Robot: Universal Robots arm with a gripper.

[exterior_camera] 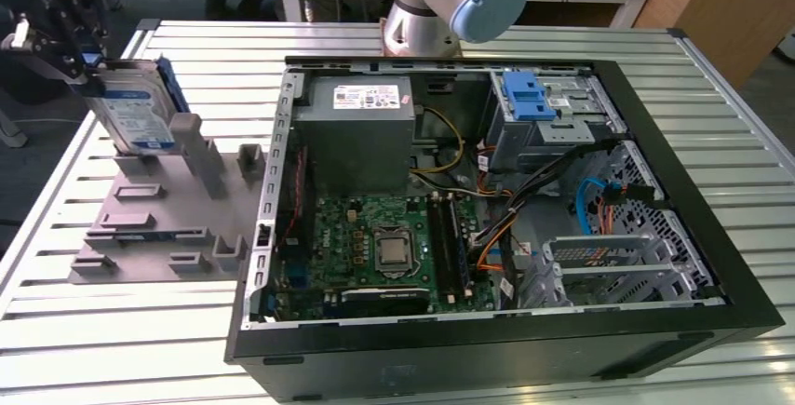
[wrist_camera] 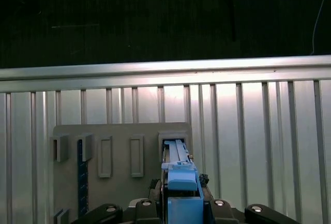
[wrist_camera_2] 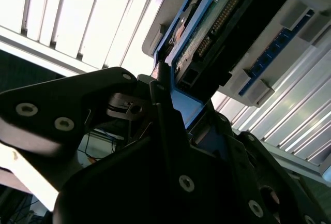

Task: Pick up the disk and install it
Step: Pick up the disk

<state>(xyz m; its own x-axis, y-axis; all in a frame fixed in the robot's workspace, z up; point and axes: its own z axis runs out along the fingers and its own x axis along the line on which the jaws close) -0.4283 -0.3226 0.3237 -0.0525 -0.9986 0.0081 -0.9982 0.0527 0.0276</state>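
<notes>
Disk (exterior_camera: 134, 114) upright in downward gripper (exterior_camera: 89, 72)

Disk (exterior_camera: 134, 112), upper left of the exterior view, is showing silver w/ a white-and-blue label. Its bracket (wrist_camera: 181, 185) is showing bright blue in the first wrist view. Gripper (exterior_camera: 81, 65) is looking black. Fixture plate (exterior_camera: 149, 228) is reading plain grey. Table (exterior_camera: 125, 330) is showing silver, striped w/ parallel slats. PC case (exterior_camera: 497, 354) is showing black outside. Inside, motherboard (exterior_camera: 372, 237) is showing green, PSU box (exterior_camera: 360, 140) grey w/ white sticker, cage latch (exterior_camera: 531, 98) blue.
</notes>
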